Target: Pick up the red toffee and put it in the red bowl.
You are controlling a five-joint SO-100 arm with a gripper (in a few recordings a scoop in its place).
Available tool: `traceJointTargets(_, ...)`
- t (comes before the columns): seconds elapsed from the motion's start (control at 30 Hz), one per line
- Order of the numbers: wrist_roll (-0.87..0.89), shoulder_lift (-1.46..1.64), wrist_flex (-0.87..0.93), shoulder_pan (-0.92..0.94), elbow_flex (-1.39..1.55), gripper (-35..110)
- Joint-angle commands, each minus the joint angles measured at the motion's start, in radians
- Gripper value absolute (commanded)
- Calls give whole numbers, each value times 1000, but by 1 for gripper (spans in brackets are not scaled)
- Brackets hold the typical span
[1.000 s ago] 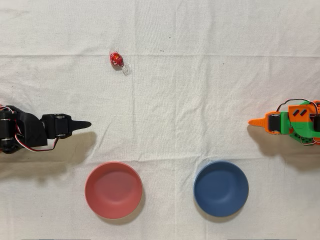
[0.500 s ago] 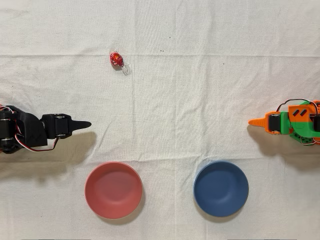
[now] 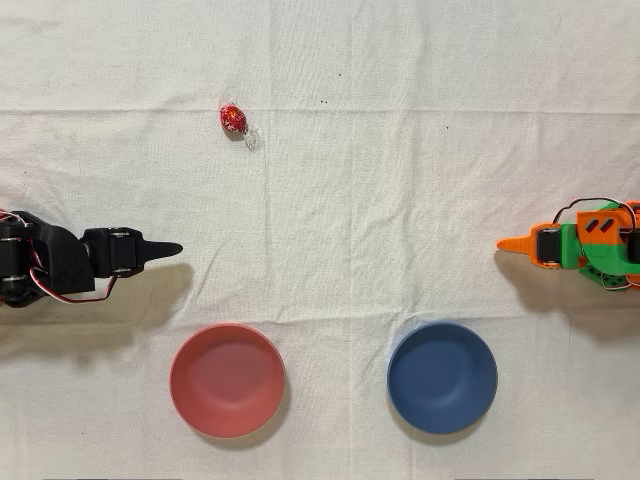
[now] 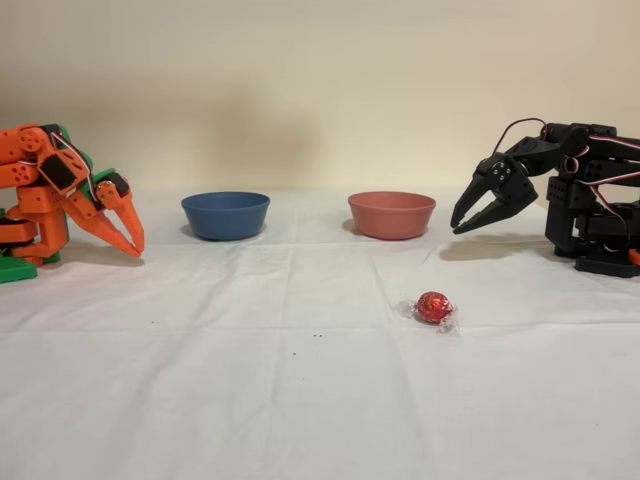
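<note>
White wrinkled cloth covers the flat worktop [image 3: 400,180], and a plain cream wall stands behind it in the fixed view.

The black robot arm [image 4: 585,200] sits at the right edge in the fixed view and at the left edge in the overhead view. It is folded back near its base. Its black two-finger tool [image 4: 468,217] hangs a little above the cloth with its tips pointing down. The two fingers sit close together with only a thin gap, and they hold nothing. An idle orange arm [image 4: 50,190] stands at the other end of the worktop.

The round, shallow salmon-red plastic bowl [image 3: 227,379] sits on the cloth near the black arm. In the fixed view the tool is just to the right of this bowl [image 4: 391,214]. The round dark blue plastic bowl [image 3: 442,376] of the same size sits beside it, nearer the orange arm.

The small round toffee in shiny red foil [image 3: 232,118] lies on the cloth, with a clear crinkled wrapper end sticking out. It is well apart from both bowls and from the tool. In the fixed view it lies [image 4: 433,306] nearer the camera than the red bowl.
</note>
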Motion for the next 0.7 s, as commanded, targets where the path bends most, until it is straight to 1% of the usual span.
traceJointTargets(0.0, 17, 14, 18, 9, 20, 1)
traceJointTargets(0.1, 21, 14, 17, 8, 20, 1)
traceJointTargets(0.23, -44, 14, -9, 8, 15, 0)
traceJointTargets(0.4, -84, 14, 8, 8, -77, 0)
traceJointTargets(0.67, -91, 14, 49, 2, -193, 0)
